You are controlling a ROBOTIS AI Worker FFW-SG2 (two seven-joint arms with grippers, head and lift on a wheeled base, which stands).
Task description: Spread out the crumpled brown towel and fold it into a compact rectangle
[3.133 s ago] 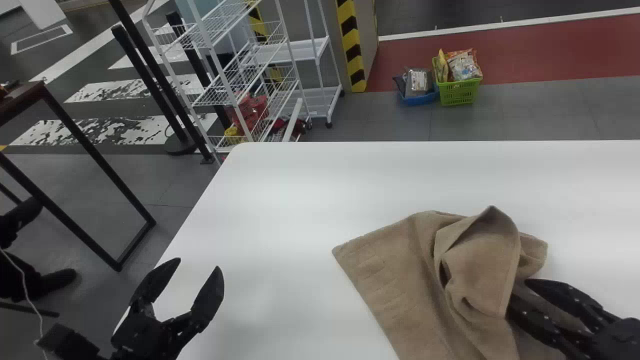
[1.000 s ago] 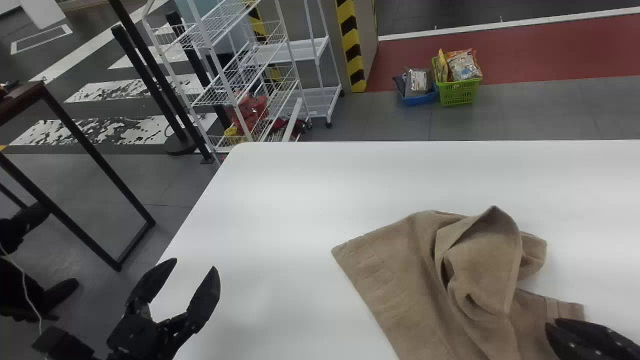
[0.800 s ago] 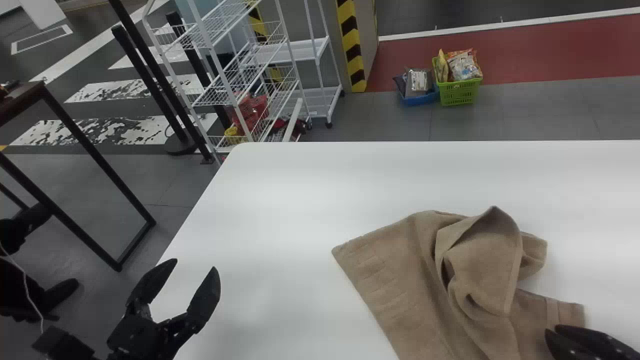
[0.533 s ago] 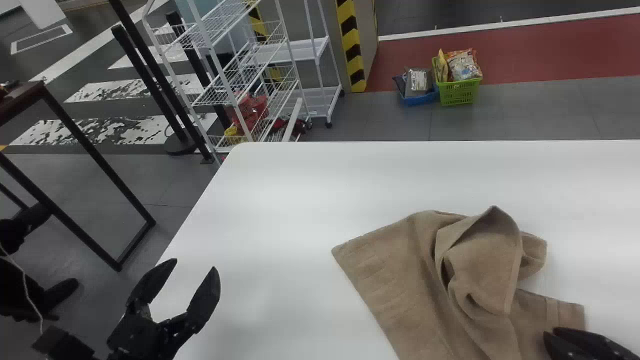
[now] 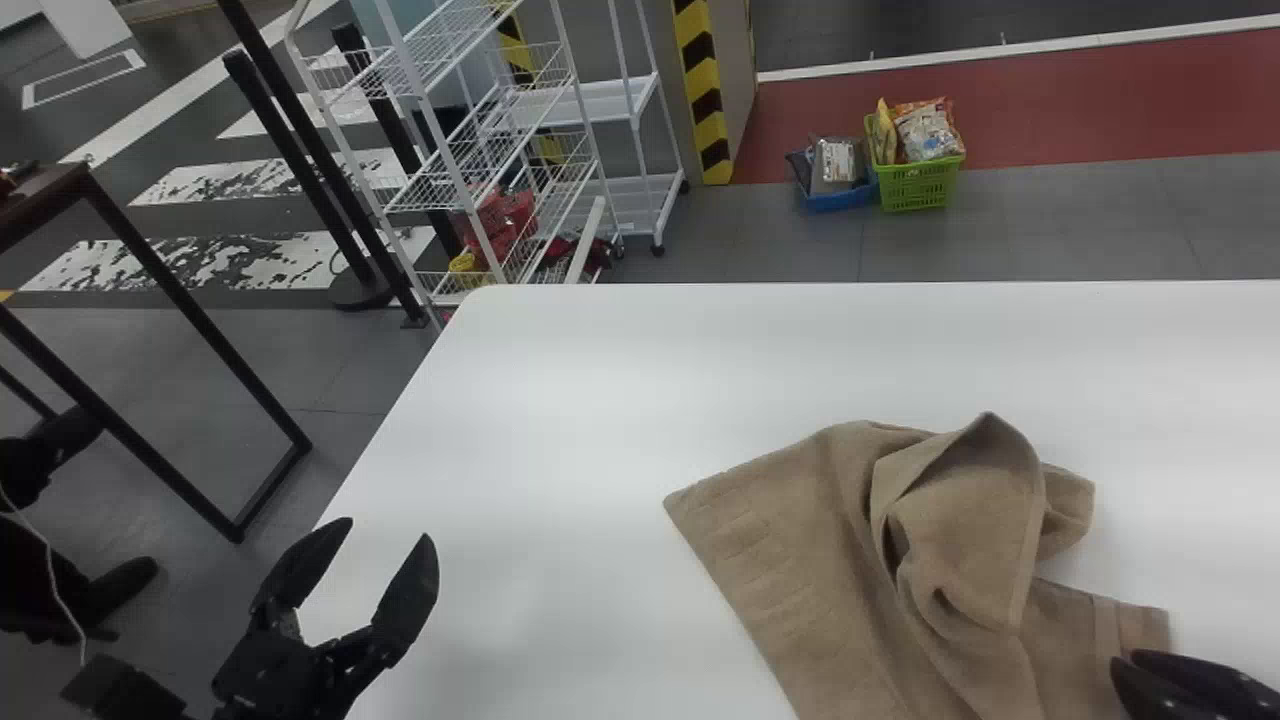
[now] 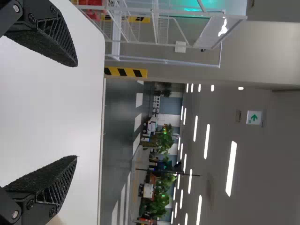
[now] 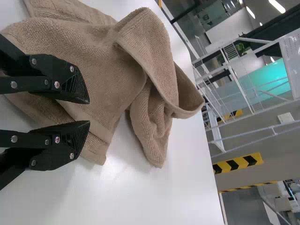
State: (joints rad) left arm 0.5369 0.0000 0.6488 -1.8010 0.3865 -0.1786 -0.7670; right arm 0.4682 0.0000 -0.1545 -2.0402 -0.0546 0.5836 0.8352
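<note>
Closest to us, the right gripper [image 7: 89,110] sits over the towel's near right part with its fingers a bit apart, nothing pinched as far as we can see. Whether it's actually touching cloth, we can't tell. Our worry is the gap: with so little room between the fingers, we could shove the hem along, or nip two layers where we want one.

Left gripper [image 5: 388,532] is wide open and empty at the near left, well apart from the towel. If we tug with the right alone, nothing pins the cloth, so the whole lot might just slide.

The brown towel [image 5: 790,560] lies on the right side of the white table [image 5: 600,390], flattish on its left, bunched toward the right. That rolled-over flap in the middle bugs us most: fold now and we'd probably trap a lump and get a crooked rectangle. Spreading looks only partly done to us.

Headcount, near to far: two grippers, one towel, one flap standing up at its far end, one white table. On the floor past it, one green basket [image 5: 918,188] and one blue basket [image 5: 840,200], side by side.
</note>
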